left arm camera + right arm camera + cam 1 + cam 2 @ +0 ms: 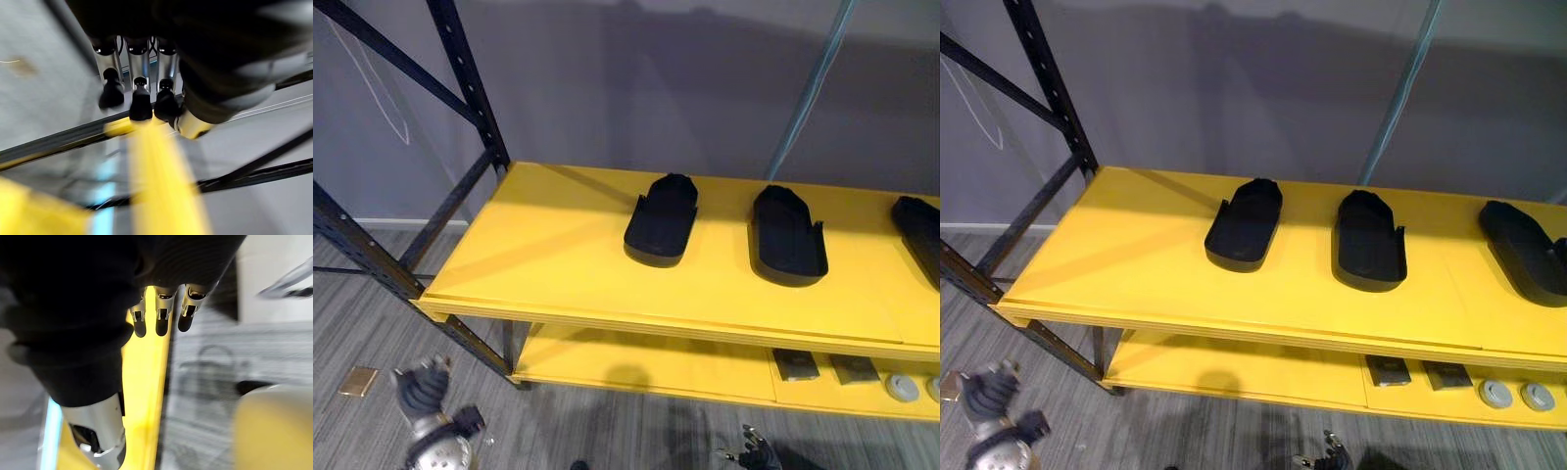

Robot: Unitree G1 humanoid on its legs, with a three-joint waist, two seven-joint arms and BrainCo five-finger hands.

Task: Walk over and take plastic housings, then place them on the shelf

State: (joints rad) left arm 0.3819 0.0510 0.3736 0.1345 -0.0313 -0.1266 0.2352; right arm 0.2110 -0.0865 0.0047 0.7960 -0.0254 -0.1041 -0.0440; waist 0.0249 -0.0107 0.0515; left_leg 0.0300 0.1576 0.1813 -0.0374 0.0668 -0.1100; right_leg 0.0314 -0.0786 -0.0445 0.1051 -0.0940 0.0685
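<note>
**Head views (L + R eye)**
- Shelf: yellow top board (548,255) on a black frame (470,83), grey wall (636,69) behind.
- Task items: 3 black plastic housings in a row on the top board, each apart from the next. The left housing (661,220) sits near mid-board, the middle housing (785,238) is just to its right, and the right housing (1523,250) is toward the board's right end.
- Below: yellow lower board (636,367). At its right are 2 square grey parts (796,364) side by side, then 2 round grey discs (1496,394).
- Floor: grey planks (607,431), w/ a small tan square (357,380) at lower left.
- left hand (423,387): low at lower left, over the floor, well apart from the housings.
- right hand (756,452): at the btm edge, over the floor in front of the lower board, well apart from the housings.

**Left wrist view**
- Fingers (140,100): in a row, roughly straight, w/ the thumb apart. They are loose and spread, w/ nothing in their grasp.
- Past them: yellow board edge and black frame bars.

**Right wrist view**
- Fingers (163,318): straight, side by side, w/ the thumb apart. They are relaxed and hold nothing.
- Past them: yellow board edge, w/ grey floor beside it.
</note>
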